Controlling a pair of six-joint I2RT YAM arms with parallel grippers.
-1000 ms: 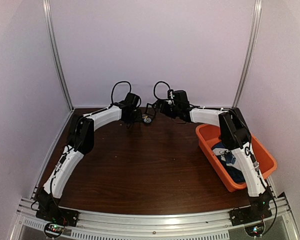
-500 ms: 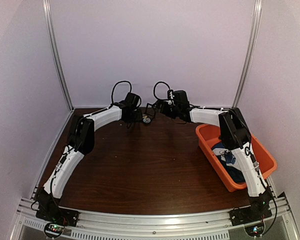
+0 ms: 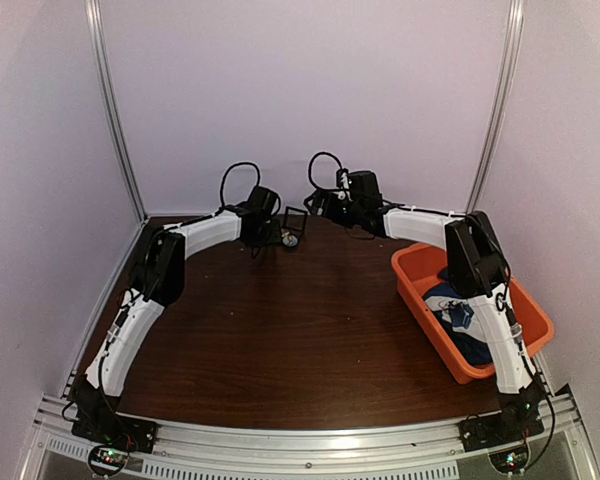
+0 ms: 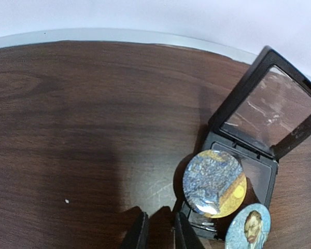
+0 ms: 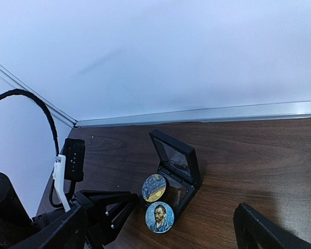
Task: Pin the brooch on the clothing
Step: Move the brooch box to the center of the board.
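Beside the open black box (image 4: 249, 150), the left tool (image 4: 158, 233) is nearly clenched on nothing, just short of the brooch (image 4: 214, 182) propped there for grasping, while the right tool (image 5: 160, 233) gapes released.

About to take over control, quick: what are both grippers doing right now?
Left gripper: open only a narrow gap, holding nothing.
Right gripper: wide open, holding nothing.

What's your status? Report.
Left end effector slightly open, empty, beside black box. Right end effector wide open. Two brooches at box; shirt in orange tub.
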